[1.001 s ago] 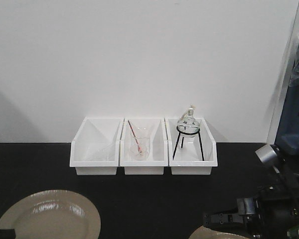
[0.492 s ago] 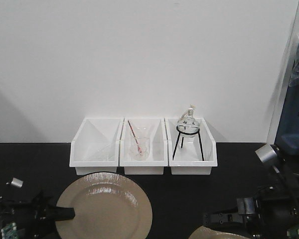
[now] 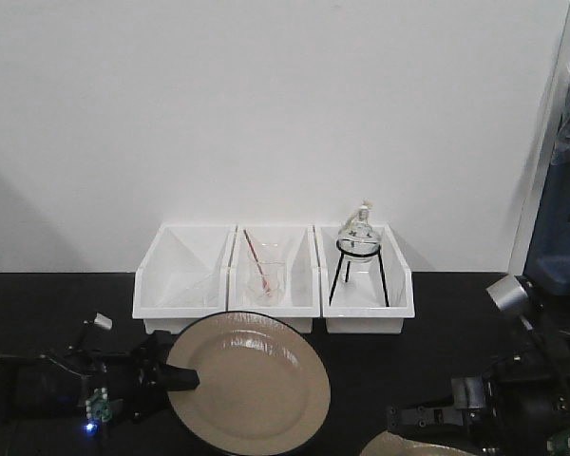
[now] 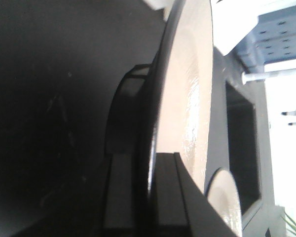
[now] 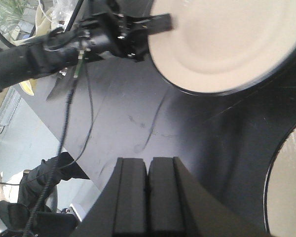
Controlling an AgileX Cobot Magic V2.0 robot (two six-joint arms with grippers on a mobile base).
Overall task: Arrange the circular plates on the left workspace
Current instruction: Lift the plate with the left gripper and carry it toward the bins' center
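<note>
- The black benchtop (image 3: pixel 361 380) spreads under both grippers.
- Three white bins (image 3: pixel 274 278) stand in a row past the left gripper (image 3: pixel 179 377), on its far side. The middle one holds a beaker (image 3: pixel 266 282) and the right-hand one a flask (image 3: pixel 359 235) on a wire stand.
- The held plate (image 3: pixel 252 380), tan side up, reaches rightward from the left gripper's fingertips, its far rim just before the bins. Whether it touches the benchtop cannot be told.
- The second plate (image 3: pixel 413 445) lies just beside the right gripper (image 3: pixel 408 418), on its near side.
- The left gripper pinches the held plate's rim, one finger (image 4: pixel 175 197) above and one below.
- The right gripper's fingers (image 5: pixel 133 197) are pressed together on nothing.
</note>
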